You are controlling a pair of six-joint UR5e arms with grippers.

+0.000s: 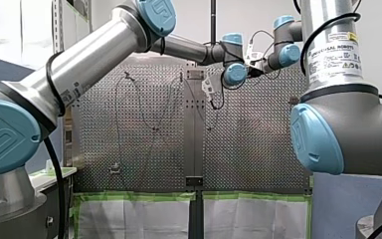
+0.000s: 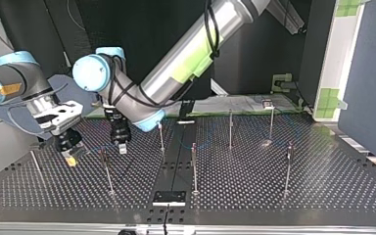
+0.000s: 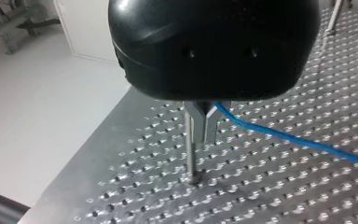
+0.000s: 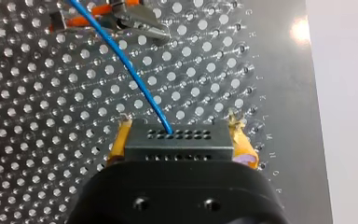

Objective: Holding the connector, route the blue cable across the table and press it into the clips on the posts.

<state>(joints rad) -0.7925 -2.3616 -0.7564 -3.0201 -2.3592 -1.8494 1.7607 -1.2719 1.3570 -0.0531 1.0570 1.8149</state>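
Blue cable (image 4: 135,77) leaves the connector (image 4: 200,142), which your right tool (image 4: 179,133) clamps between yellow pads (image 4: 121,140), and runs to your left tool (image 3: 205,126), seemingly pinched on it just beside a post (image 3: 189,154). Both work at the top view's left, low over the counter (image 2: 323,186). Watch tension: two grips pulling apart could strain the connector joint or bend the post.
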